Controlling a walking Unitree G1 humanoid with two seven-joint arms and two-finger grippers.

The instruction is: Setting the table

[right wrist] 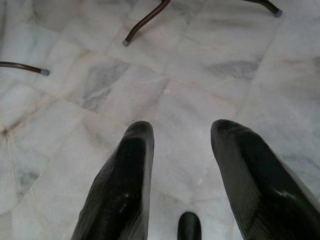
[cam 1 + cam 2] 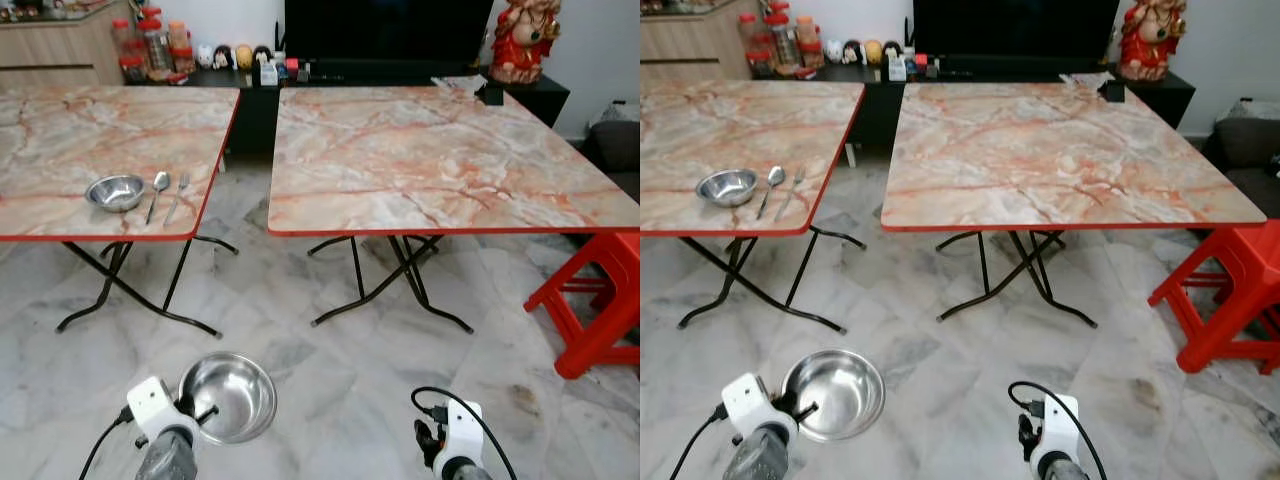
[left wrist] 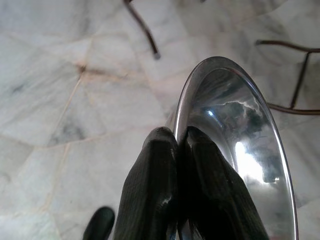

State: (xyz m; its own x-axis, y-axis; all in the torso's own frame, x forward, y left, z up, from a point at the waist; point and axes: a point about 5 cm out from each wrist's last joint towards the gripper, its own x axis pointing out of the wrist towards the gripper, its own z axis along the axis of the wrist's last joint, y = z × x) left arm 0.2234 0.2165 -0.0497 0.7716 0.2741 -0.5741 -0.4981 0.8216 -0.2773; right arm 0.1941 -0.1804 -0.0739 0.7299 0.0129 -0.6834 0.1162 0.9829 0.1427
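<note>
The left gripper (image 3: 177, 145) pinched the steel bowl (image 2: 228, 397) by its rim above the floor, right gripper (image 1: 180, 145) spread and empty, so carrying it level toward the seemingly bare right table (image 2: 430, 160) looked wise.

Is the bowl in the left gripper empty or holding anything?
Empty: the steel bowl, pinched at its rim by the left gripper, shows only bare shiny metal inside.

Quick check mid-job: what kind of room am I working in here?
Probably a home living or dining area: two marble-pattern folding tables, a large dark TV screen on a low cabinet, and a red plastic stool.
</note>
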